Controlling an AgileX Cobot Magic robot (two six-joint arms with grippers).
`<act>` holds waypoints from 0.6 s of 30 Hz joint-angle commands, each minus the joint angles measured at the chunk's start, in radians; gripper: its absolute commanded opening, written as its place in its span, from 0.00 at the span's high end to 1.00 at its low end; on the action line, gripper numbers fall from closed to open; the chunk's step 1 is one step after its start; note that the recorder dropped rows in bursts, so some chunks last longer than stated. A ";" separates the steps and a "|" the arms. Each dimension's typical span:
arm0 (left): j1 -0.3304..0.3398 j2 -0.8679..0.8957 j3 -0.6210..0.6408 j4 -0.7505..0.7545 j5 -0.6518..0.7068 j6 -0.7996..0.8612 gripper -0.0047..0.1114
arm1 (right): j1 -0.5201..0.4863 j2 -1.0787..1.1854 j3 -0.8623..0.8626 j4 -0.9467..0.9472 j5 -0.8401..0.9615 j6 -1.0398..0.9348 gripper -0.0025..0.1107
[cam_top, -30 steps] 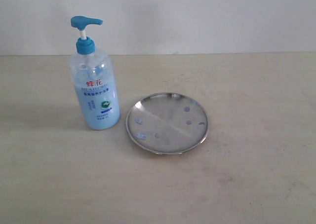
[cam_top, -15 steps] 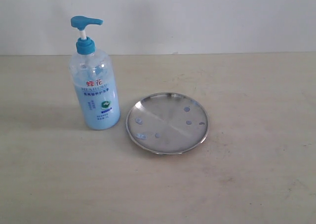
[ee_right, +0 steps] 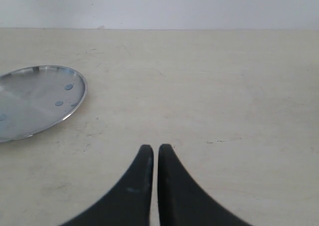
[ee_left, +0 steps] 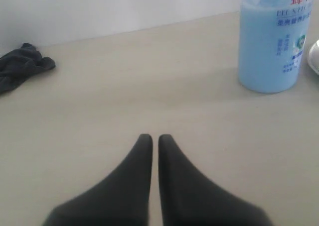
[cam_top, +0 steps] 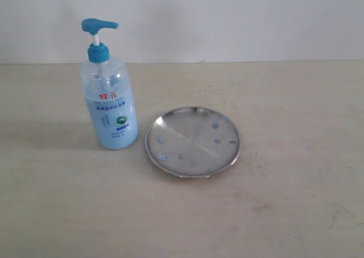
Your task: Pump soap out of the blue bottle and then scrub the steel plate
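The blue bottle (cam_top: 111,107) stands upright on the table, pump head (cam_top: 98,25) raised with its spout toward the right. Just to its right lies the steel plate (cam_top: 192,141), dotted with small bluish soap droplets (cam_top: 215,123). Neither gripper shows in the exterior view. In the left wrist view my left gripper (ee_left: 155,138) is shut and empty, well short of the blue bottle (ee_left: 271,42). In the right wrist view my right gripper (ee_right: 155,148) is shut and empty, apart from the steel plate (ee_right: 35,99).
A crumpled dark cloth (ee_left: 22,64) lies on the table in the left wrist view, far from the bottle. A pale wall (cam_top: 227,19) backs the beige table (cam_top: 296,201).
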 commanded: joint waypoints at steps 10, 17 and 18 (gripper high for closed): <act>-0.011 -0.002 0.003 -0.003 -0.049 -0.046 0.93 | -0.002 -0.005 -0.001 -0.004 -0.003 -0.004 0.98; -0.011 -0.002 0.003 0.002 -0.065 -0.216 0.93 | -0.002 -0.005 -0.001 -0.004 -0.003 -0.004 0.98; -0.011 -0.002 0.003 0.016 -0.058 -0.264 0.93 | -0.002 -0.005 -0.001 -0.004 -0.003 -0.004 0.98</act>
